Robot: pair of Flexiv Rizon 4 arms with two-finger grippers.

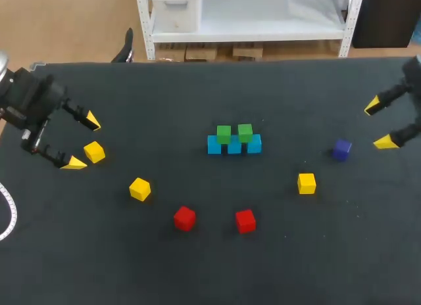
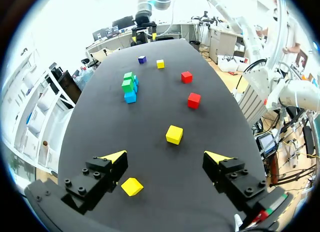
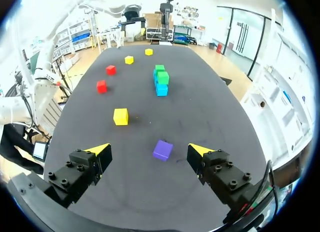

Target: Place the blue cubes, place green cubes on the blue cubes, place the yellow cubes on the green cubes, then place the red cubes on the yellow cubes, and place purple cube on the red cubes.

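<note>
Three blue cubes point(image 1: 234, 146) stand in a row mid-table, with two green cubes point(image 1: 234, 133) on top. Three yellow cubes lie loose: one point(image 1: 94, 151) between my left gripper's fingers, one point(image 1: 139, 188) nearer the middle, one point(image 1: 306, 183) on the right. Two red cubes point(image 1: 185, 218) point(image 1: 245, 220) sit toward the front. The purple cube point(image 1: 341, 149) lies just ahead of my right gripper point(image 1: 379, 124), which is open and empty. My left gripper point(image 1: 83, 142) is open above the table; the near yellow cube point(image 2: 132, 186) rests by one of its fingertips point(image 2: 116, 157). The purple cube point(image 3: 162, 150) lies between the right fingers' line.
The black table point(image 1: 296, 94) has wide bare areas at the back and front. A white curved object point(image 1: 6, 213) shows at the left edge.
</note>
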